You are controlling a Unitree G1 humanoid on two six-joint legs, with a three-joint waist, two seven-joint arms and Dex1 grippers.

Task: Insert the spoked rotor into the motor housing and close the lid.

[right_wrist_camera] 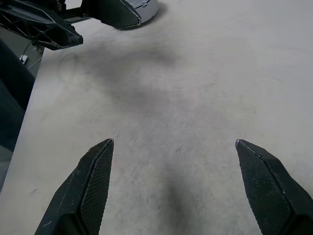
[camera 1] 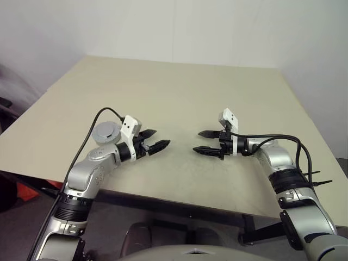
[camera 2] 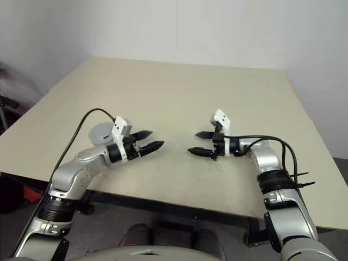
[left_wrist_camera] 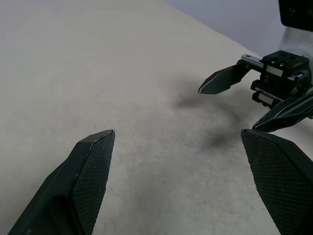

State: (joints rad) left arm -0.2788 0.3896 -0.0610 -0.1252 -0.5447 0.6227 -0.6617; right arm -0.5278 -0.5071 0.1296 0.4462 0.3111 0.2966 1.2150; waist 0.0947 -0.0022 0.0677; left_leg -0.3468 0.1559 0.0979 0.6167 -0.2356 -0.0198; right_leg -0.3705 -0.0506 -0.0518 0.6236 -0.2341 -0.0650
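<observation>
Motor housing: round, grey, thick, lid closed on top, standing on the beige table just behind the left wrist. Head views: left gripper and right gripper face each other over bare tabletop, apart, both spread wide, both empty. Left wrist view: own fingers splayed, opposite gripper ahead, nothing between. Right wrist view: housing's edge beyond the left gripper's dark fingers. Risk, as judged: the left forearm, swinging back, could knock the housing; converging arms could collide.
</observation>
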